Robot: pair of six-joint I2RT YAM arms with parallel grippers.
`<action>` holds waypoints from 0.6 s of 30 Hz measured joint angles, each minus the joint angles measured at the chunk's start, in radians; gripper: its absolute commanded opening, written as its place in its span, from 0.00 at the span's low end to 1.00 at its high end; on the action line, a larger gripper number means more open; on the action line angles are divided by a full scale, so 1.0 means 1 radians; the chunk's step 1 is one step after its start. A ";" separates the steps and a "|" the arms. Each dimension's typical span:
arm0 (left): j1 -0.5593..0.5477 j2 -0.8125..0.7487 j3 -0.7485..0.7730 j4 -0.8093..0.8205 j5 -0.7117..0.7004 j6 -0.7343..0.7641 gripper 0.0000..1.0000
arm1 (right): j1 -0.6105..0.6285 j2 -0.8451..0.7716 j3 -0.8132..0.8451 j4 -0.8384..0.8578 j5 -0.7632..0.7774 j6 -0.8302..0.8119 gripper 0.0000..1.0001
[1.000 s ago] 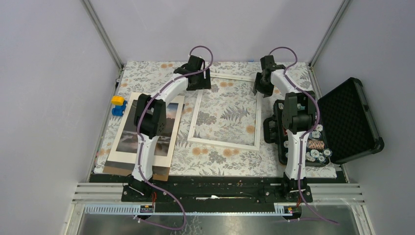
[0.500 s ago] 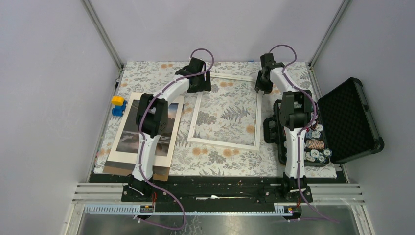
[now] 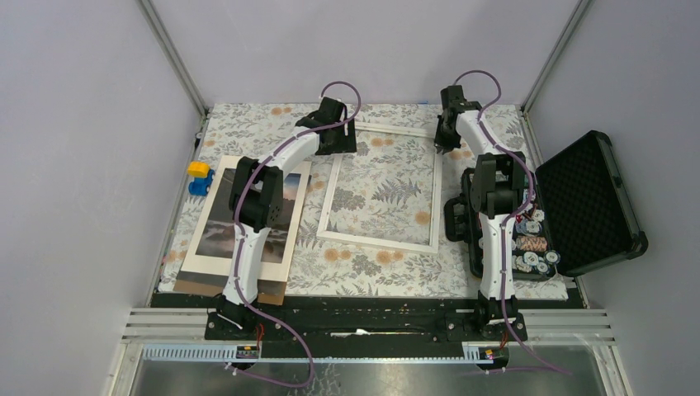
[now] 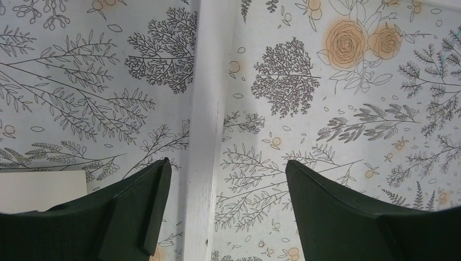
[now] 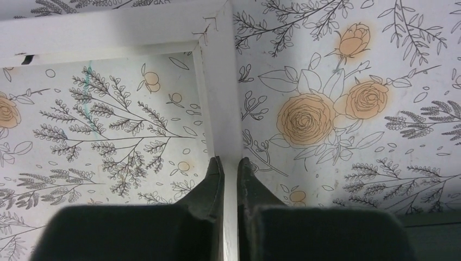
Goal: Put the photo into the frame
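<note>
right gripper (image 5: 229, 163) pinched on the frame (image 3: 376, 240) at its far corner, left gripper (image 4: 223, 174) open astride the opposite rail (not gripping), photo (image 3: 216, 231) lying flat well off left, so lift now and a one-sided hold may twist or drop the frame.

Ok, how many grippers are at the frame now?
2. Left gripper straddles the frame's left rail near its far corner, jaws open. Right gripper pinches the right rail beside the far right corner.
</note>
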 measured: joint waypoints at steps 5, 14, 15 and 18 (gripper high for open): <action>0.000 0.016 0.034 -0.015 -0.025 0.008 0.86 | -0.005 -0.002 0.010 0.005 0.002 -0.012 0.04; 0.019 0.098 0.173 -0.043 -0.040 0.021 0.91 | -0.014 -0.017 -0.029 0.040 -0.057 0.000 0.78; 0.023 0.098 0.173 -0.046 -0.040 0.021 0.91 | -0.014 -0.026 -0.042 0.042 -0.058 0.000 0.78; 0.035 0.098 0.173 -0.047 -0.040 0.019 0.91 | -0.014 -0.046 -0.059 0.047 -0.083 0.006 0.78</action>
